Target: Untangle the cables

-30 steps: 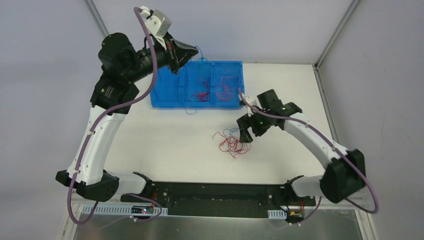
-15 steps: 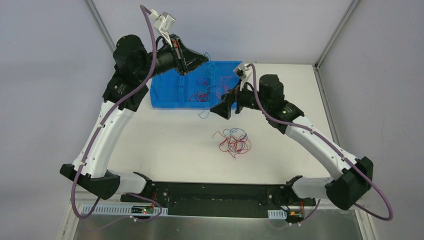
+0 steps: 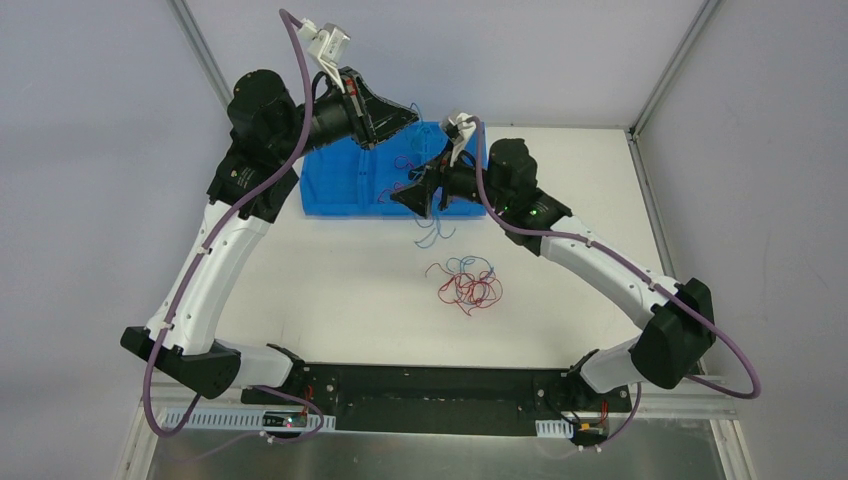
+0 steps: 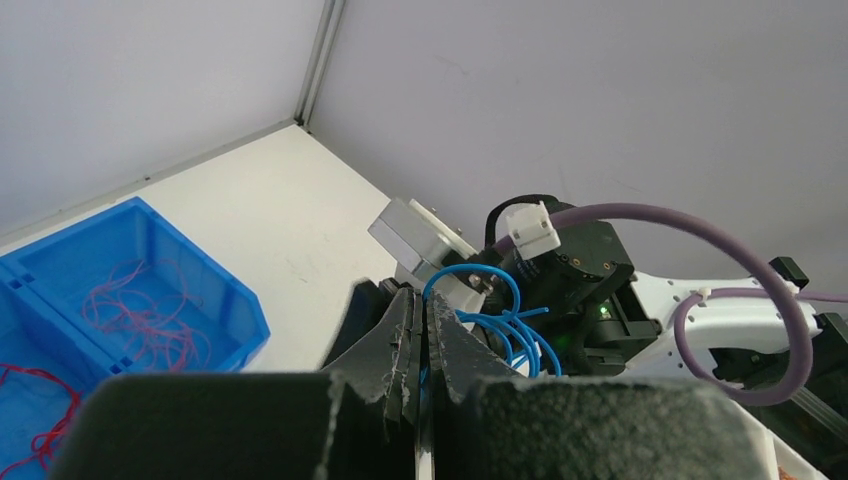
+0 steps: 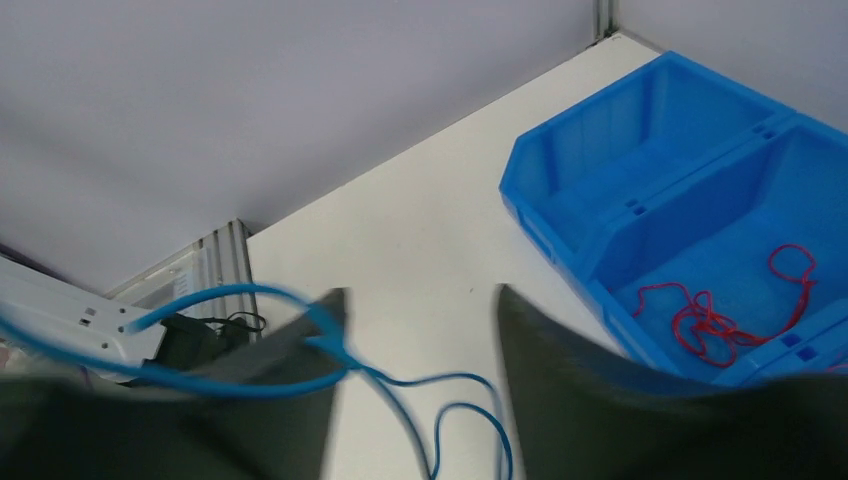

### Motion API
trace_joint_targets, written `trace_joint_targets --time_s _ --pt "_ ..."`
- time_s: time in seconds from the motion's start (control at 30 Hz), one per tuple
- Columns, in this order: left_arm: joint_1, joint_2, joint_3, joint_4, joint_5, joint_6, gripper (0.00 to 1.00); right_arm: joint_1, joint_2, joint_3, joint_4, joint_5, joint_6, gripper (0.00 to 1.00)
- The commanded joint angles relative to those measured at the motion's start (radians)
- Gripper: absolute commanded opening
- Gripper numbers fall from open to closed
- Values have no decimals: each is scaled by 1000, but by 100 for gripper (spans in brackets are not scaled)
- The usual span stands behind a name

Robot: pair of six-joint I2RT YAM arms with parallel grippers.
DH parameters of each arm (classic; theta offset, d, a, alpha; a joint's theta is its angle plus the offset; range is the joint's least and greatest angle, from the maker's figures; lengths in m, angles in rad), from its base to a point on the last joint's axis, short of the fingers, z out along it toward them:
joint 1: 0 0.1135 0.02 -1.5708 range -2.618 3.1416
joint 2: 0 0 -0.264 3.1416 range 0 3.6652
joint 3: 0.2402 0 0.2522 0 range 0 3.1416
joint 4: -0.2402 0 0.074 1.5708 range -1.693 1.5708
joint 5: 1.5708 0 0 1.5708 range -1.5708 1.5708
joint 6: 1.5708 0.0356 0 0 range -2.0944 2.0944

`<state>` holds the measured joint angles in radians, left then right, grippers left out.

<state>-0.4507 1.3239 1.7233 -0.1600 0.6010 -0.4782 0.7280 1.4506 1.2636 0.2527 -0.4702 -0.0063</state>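
Note:
My left gripper (image 3: 408,114) hovers over the blue bin's back edge, shut on a thin blue cable (image 3: 432,232) that hangs down in loops to the table. In the left wrist view its jaws (image 4: 430,300) pinch the blue cable (image 4: 505,322) just below the tips. My right gripper (image 3: 399,197) is held in the air by the bin's front edge, beside the hanging cable. In the right wrist view the right gripper (image 5: 420,292) has its jaws wide apart and blurred, and the blue cable (image 5: 445,385) runs past the left finger into the gap. A tangle of red and blue cables (image 3: 468,285) lies mid-table.
The blue bin (image 3: 335,195) has three compartments and stands at the back of the white table. Loose red cables (image 5: 725,315) lie in its middle compartment and more red cables (image 4: 140,315) in the right one. Grey walls with metal frame posts close in the back.
My right arm left the tangle on the table and swung up and left to the bin's front. My left gripper barely shifted over the bin, still holding the blue cable.

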Motion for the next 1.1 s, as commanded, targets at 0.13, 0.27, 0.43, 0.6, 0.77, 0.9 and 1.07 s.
trace_joint_targets --time_s 0.13,0.27,0.43,0.6,0.77,0.9,1.07 --pt "48 3 104 -11 -213 163 0 -1 -92 -131 -35 8 -83 0" --pt "170 48 246 -47 -346 253 0 -10 -168 -292 -110 -3 -116 0" --pt "272 131 358 -226 -477 407 0 -39 -236 -399 -182 -24 -136 0" --pt "360 167 185 -279 -496 503 0 -70 -260 -355 -240 -50 -93 0" --pt "417 282 72 -281 -509 513 0 -99 -253 -285 -275 -71 -19 0" --pt "432 414 79 -254 -414 493 0 -115 -240 -239 -276 -88 36 0" --pt "433 620 200 -234 -376 483 4 -127 -210 -173 -278 -113 82 0"
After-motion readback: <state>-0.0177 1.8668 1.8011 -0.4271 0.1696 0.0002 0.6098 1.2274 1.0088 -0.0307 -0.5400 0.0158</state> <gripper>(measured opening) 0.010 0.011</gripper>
